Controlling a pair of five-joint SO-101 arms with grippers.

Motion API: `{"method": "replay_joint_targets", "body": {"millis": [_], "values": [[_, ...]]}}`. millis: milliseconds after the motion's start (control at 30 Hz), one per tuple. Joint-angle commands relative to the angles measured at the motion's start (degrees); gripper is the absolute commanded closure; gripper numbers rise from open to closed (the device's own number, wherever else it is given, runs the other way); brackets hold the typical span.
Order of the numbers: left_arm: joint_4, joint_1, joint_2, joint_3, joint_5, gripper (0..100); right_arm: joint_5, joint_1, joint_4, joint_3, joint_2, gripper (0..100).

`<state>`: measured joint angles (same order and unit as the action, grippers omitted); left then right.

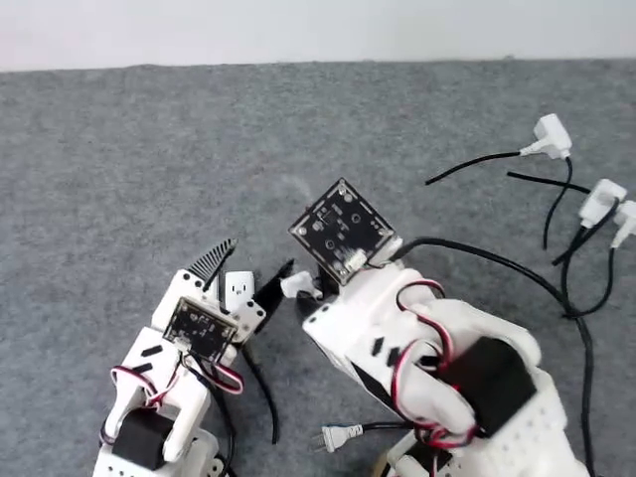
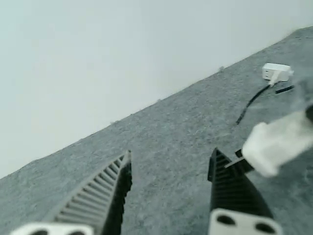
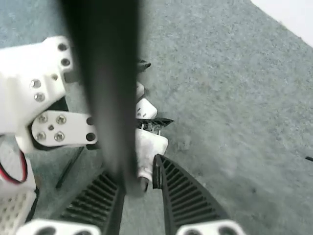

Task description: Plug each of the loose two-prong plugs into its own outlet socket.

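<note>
Plug (image 3: 149, 144) clamped tight in the right gripper (image 3: 141, 171), prongs toward the left gripper (image 2: 171, 155), whose fingers stand wide apart. White socket (image 1: 237, 288) sits below those spread fingers on the grey mat (image 1: 119, 149). Second plug (image 1: 333, 437) lies loose beside the right arm's base.

White arms (image 1: 348, 328) with black ribbed jaws, red-black wiring (image 1: 399, 370) and bare circuit boards (image 1: 343, 227).

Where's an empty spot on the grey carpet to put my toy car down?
The far-left carpet, beyond the left arm, is bare. So is the middle strip by the back wall. Crowded: between it and the right arm, around the loose plug, and the right-side cord ends.
</note>
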<state>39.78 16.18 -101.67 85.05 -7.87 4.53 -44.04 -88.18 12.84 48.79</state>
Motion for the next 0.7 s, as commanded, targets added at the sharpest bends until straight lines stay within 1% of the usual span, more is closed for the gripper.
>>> {"method": "replay_joint_targets", "body": {"millis": [0,200,267,400,533,667], "values": [[-6.24,-5.98,0.26,1.01,0.44,76,-1.93,-0.31,4.44,1.41,0.04,99.1],[-9.23,-18.11,0.35,0.92,0.53,76,-2.11,-0.13,5.76,2.02,-7.52,99.1],[-9.41,-21.27,0.26,0.75,0.53,76,-2.81,1.54,7.08,1.93,-11.12,99.1],[-9.32,-28.31,0.35,0.04,0.62,76,-7.21,5.41,13.23,1.93,-17.36,99.1],[-8.00,-35.60,0.35,0.04,2.73,76,-10.81,5.32,16.66,1.93,-23.52,99.1],[-6.59,-40.97,0.35,-0.04,3.60,76,-14.42,5.32,19.30,1.49,-31.52,99.1]]}}
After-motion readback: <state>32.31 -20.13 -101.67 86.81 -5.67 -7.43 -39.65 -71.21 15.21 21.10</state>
